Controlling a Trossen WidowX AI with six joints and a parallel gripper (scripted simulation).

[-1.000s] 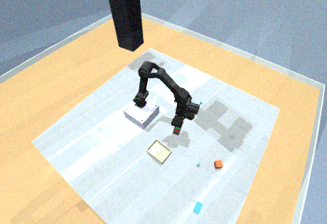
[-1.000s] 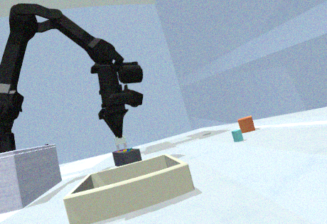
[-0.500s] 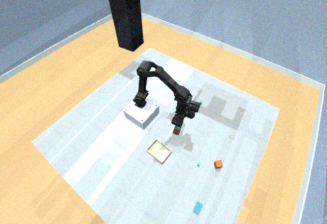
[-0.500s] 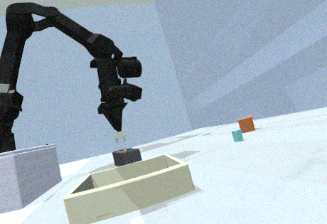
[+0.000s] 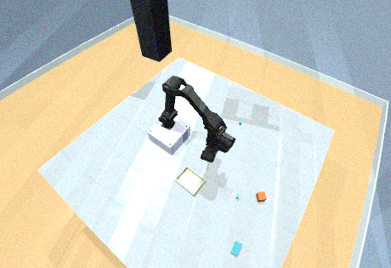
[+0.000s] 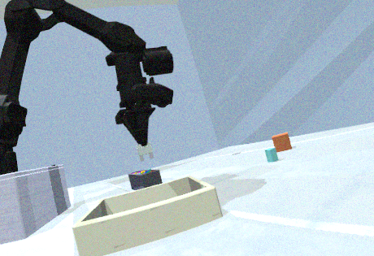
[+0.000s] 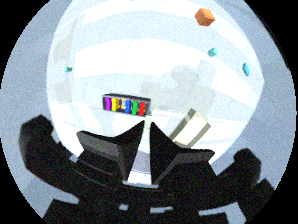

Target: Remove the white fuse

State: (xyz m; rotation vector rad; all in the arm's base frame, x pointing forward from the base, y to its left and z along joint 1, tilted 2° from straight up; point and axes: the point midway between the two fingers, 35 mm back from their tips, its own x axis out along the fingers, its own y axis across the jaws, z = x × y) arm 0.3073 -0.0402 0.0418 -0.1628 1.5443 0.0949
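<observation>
The white fuse [image 6: 145, 151] [image 7: 148, 119] is upright between the fingertips, prongs down. My gripper [image 6: 142, 144] is shut on it. In the exterior view a gap shows between the prongs and the dark fuse block [image 6: 145, 181] [image 7: 135, 97]. The block holds purple, yellow, blue, green and red fuses, with a vacant slot between yellow and blue in the wrist view. The cream tray [image 6: 150, 229] [image 7: 204, 131] stands nearer the exterior camera than the block and is empty. In the top view the arm hides the fuse, fingertips and block.
An orange cube [image 5: 261, 196] [image 6: 281, 141] [image 7: 204, 17] and a small teal piece [image 5: 238, 196] [image 6: 271, 154] [image 7: 213, 52] lie beyond the tray. A flat teal block [image 5: 236, 248] and another tiny teal piece [image 5: 240, 122] lie farther off. The arm stands on a pale box [image 5: 170, 139] [image 6: 32, 206].
</observation>
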